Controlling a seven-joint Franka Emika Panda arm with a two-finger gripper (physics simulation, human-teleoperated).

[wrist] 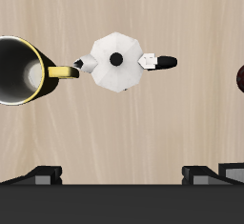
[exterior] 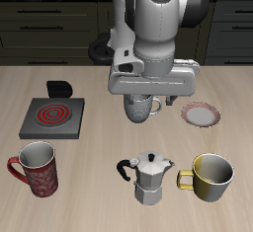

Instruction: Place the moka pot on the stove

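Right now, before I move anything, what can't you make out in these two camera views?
1. Exterior view: the cup-like thing farther back than the moka pot is partly covered by the arm, so I cannot see its top.
2. Wrist view: the yellow mug is cut off by the frame edge, and only a corner of the stove is in that view.
3. Exterior view: the stove's black box is too small to show any controls.

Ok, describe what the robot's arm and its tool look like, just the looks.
The arm is built of rounded, glossy light grey and white segments with a dark disc on the top joint. Below it sits a boxy grey tool housing. In the wrist view the fingers show as dark grey blocky pieces. No cables are visible.
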